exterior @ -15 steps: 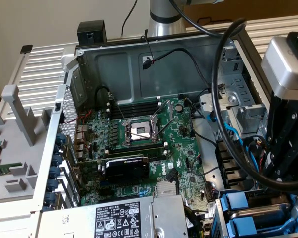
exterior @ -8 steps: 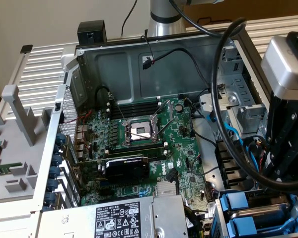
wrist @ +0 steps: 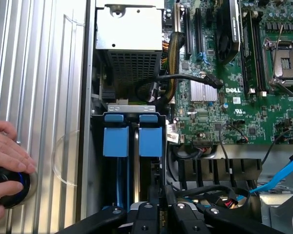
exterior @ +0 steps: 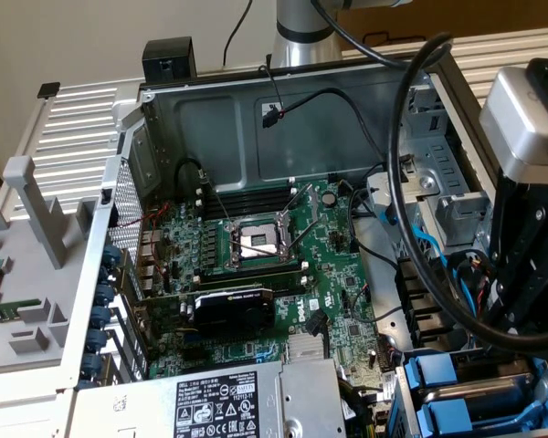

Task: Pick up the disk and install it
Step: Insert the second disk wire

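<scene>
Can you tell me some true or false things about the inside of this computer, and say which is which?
The gripper hangs close to the blue carriers. True.
Those carriers are red. False: they are blue.
The computer case is open. True.
A big fan covers the processor socket. False: the socket is uncovered.
A hand rests beside the case. True.

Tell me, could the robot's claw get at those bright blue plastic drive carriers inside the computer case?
Probably yes: the claw hangs right by the bright blue plastic drive carriers, with nothing between them. The loose black cables lie off to the side.
</scene>
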`<state>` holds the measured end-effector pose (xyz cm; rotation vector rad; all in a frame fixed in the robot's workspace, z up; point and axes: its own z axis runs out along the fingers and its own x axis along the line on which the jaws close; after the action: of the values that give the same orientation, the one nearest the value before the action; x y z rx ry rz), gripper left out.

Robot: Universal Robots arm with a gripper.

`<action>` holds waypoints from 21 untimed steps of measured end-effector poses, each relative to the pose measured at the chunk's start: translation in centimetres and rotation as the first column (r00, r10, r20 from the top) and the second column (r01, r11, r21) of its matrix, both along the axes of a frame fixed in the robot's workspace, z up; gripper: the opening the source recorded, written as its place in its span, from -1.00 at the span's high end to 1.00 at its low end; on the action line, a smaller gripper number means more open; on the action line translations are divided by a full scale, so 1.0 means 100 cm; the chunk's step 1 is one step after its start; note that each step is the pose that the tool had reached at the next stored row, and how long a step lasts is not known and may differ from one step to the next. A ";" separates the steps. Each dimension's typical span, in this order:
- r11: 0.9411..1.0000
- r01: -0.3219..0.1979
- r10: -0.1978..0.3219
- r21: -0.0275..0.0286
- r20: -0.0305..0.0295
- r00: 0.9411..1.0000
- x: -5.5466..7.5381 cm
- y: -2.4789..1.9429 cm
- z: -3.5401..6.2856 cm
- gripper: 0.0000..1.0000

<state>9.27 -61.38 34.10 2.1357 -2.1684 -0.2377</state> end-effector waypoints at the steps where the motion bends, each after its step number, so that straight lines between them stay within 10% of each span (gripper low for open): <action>1: 1.000 0.000 0.000 0.000 0.000 1.000 0.000 0.0000 0.0000 0.67; 21: 0.999 0.035 -0.035 0.000 0.000 0.999 0.000 -0.0006 -0.0001 0.67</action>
<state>9.26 -61.45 34.08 2.0997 -2.2069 -0.2403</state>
